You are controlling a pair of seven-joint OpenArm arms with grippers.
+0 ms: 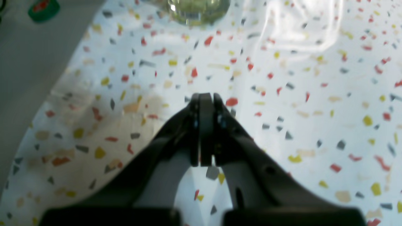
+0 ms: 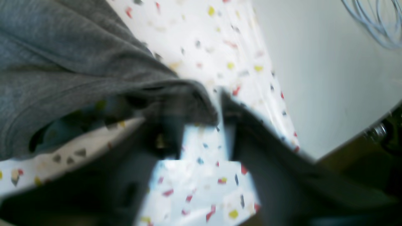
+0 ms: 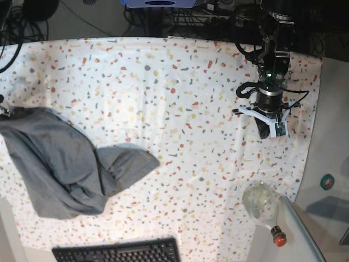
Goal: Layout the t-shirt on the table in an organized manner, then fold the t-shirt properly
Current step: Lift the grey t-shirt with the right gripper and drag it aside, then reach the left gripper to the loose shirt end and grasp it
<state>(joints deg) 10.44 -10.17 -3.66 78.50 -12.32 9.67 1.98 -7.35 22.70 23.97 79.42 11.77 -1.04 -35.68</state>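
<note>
**Layout stage: shirt bunched at frame left**

The t-shirt (image 3: 65,164) lies crumpled at the left edge of the surface (image 3: 180,98). The right end effector (image 2: 220,106) has its jaws parted, with shirt fabric draped against one finger; whether it grips is unclear. The left end effector (image 1: 205,100), upper right in the base view, is closed and empty. Next, I judge, the shirt needs dragging to centre and spreading. A clear bottle (image 3: 262,204), contents indistinct, sits lower right.

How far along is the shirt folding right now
Barely started. The t-shirt lies bunched at one side of the table, not yet spread flat. The right gripper is at its edge, jaws parted with cloth against one of them. The left gripper is shut and empty. Spreading and folding remain.
</note>
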